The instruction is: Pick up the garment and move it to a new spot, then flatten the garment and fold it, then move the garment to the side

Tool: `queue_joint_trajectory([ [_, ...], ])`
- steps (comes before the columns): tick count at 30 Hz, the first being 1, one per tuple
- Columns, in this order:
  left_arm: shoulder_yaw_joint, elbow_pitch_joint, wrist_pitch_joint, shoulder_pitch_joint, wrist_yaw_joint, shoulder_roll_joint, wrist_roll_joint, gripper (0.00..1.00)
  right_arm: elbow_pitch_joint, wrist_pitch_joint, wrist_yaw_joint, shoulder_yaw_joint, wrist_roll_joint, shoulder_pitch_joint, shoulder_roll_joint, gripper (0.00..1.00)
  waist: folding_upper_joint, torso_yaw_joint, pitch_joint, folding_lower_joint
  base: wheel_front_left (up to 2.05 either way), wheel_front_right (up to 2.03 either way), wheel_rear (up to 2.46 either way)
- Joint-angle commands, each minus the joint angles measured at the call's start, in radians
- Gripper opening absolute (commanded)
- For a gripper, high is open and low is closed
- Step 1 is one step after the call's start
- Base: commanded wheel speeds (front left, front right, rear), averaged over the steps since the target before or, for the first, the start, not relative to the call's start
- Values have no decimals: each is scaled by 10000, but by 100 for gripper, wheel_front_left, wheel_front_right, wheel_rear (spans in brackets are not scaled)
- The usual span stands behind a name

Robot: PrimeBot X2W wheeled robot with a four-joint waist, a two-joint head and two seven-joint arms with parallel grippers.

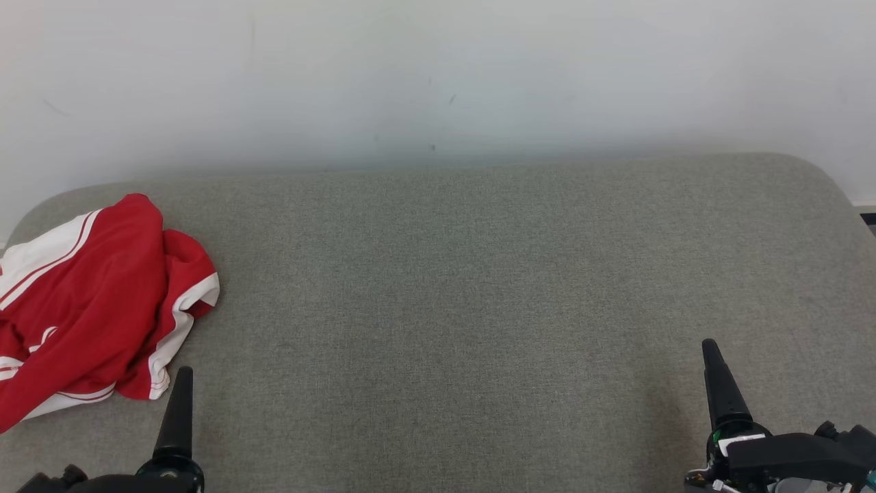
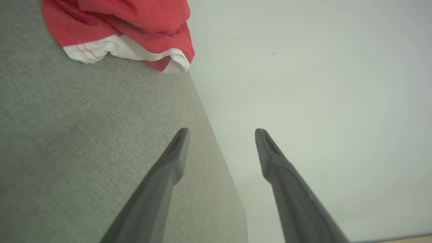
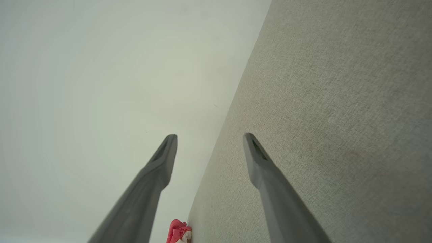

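Head view has the garment (image 1: pixel 89 308) lying in a crumpled heap at the far left of the grey fabric surface (image 1: pixel 479 287), close to the rounded back corner, with part of it running off the left edge of the picture. It is bright red, with a broad white band along its hem and thin white stripes across the upper panel. The cloth is bunched into deep folds, so I cannot tell its full shape. One dark finger (image 1: pixel 176 411) of my left gripper (image 2: pixel 221 131) rises just beside the heap's near right corner, apart from it. From my left wrist I see the same heap ahead and to the left: the white hem curls under the red cloth and carries fine red stitch lines, and the far end of the heap sits at the surface's edge, against the pale wall (image 1: pixel 438 82). My left jaws stand wide apart with nothing between them. My right gripper (image 3: pixel 210 135) hangs over the right side of the surface, well apart from the garment, its jaws likewise spread and empty. From that wrist the garment is a small red and white scrap at the far edge.
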Motion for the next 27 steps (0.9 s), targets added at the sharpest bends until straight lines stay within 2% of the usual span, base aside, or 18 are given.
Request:
queue_joint_trajectory([
  [1, 62, -271, -128, -166, 34, 47, 528, 100, -229, -136, -4, 89, -487, -224, -32, 100, 0, 4, 6, 0, 0, 0, 0],
  [27, -57, -1120, -1015, 181, 299, 85, 5951, 100, -358, -1023, -8, 819, -5120, -222, -42, 100, 0, 64, 101, 0, 0, 0, 0],
])
